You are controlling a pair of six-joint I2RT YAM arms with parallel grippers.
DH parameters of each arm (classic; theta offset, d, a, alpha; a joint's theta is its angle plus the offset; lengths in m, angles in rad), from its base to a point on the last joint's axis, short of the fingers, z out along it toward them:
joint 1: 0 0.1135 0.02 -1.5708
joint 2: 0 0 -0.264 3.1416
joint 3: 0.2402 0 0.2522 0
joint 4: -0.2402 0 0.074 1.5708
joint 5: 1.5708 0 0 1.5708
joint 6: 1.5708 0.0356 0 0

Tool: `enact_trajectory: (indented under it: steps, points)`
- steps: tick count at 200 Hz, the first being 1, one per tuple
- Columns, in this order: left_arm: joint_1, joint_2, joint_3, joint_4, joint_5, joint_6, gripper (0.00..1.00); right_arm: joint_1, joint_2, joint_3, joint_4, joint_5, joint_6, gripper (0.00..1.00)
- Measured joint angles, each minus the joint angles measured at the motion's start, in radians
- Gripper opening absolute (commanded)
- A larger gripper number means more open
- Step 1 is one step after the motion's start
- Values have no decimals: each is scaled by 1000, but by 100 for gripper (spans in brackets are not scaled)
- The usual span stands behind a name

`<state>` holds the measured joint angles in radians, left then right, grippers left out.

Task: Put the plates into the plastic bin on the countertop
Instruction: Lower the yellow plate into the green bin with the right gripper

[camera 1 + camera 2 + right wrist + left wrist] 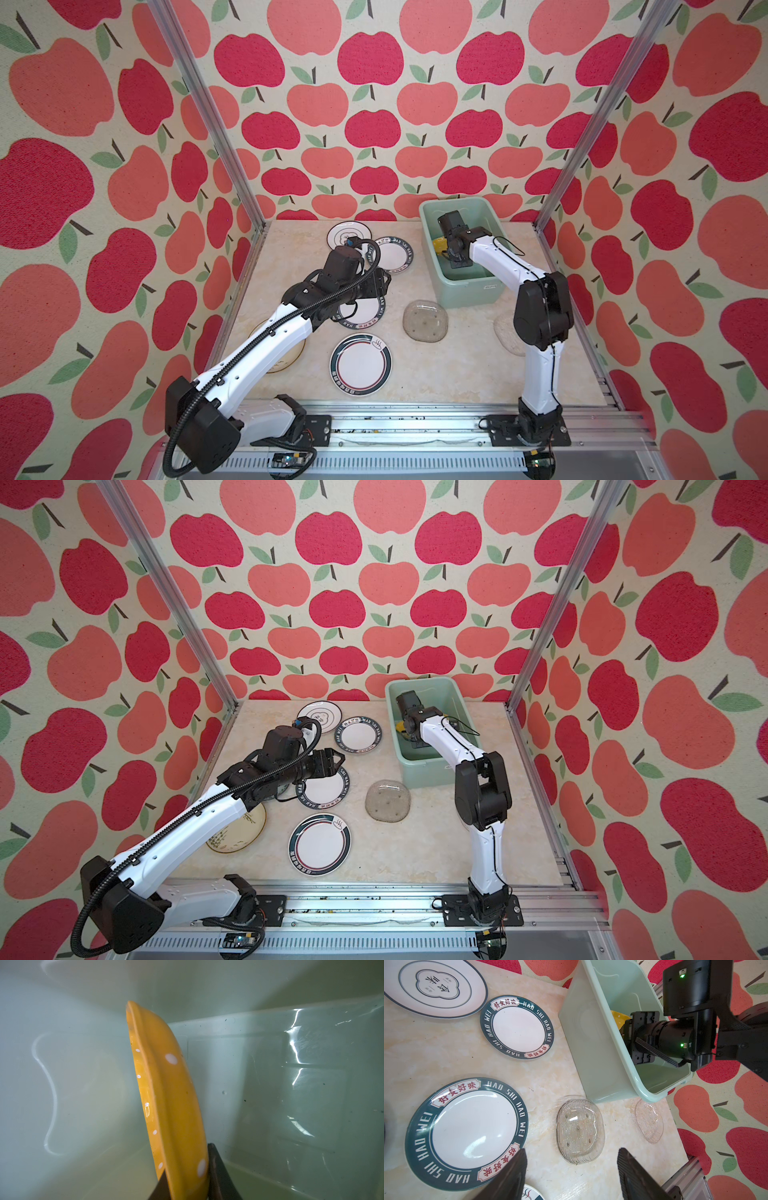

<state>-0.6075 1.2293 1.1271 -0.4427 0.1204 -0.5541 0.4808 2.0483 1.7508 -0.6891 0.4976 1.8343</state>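
Right pincer: our right pincer (188,1157) is clenched on the rim of the yellow dotted plate (166,1084). It holds the plate on edge inside the plastic bin (311,1053). We cannot tell whether the plate's far edge touches the bin.
Left pincer: our left pincer (572,1151) is spread wide and holds nothing. It hovers over the countertop (457,374) between the large lettered plate (473,1128) and the clear glass plate (579,1130).
Nearest plates: the ringed plate with a steam mark (360,365) lies flat close to our bases. The cream sprigged plate (239,833) sits beside it, partly under the left arm.
Middle plates: the large lettered plate and the clear glass plate lie near each other without touching. A second glass plate (505,338) shows in a top view, partly behind the right arm and near the bin's front corner.
Far plates: the small lettered plate (518,1026) lies just beside the white emblem plate (436,987).
Bin: it stands at the far right of the countertop. We see only the yellow dotted plate in it.
Step in hand: we judge this to be the drop-off of the yellow dotted plate, with seven plates left on the countertop.
Next move: we should tip the yellow dotted plate towards flat, low in the bin. Then we spread the jaws and lift straight out, clear of the rim. The left pincer needs a rim to pinch, and these plates lie flush, so it should come in at a shallow angle.
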Motion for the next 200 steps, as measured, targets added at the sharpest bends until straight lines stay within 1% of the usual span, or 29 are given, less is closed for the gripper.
enact_trajectory:
  steps: [22, 72, 118, 182, 200]
  points:
    - [0, -1, -2, -4, 0, 0, 72, -6, 0, -27, 11, -14, -5, 7]
    - [0, -1, -3, -14, 0, 0, 72, -19, 13, -44, 56, -51, -8, 13]
    - [3, -1, -10, -32, -1, 0, 72, -30, 15, -63, 98, -72, -8, 28]
    - [12, 18, -10, -37, 0, 0, 72, -53, 30, -100, 103, -131, -28, 45]
    - [12, 38, -10, -37, 0, 0, 72, -70, 30, -104, 113, -143, -40, 53]
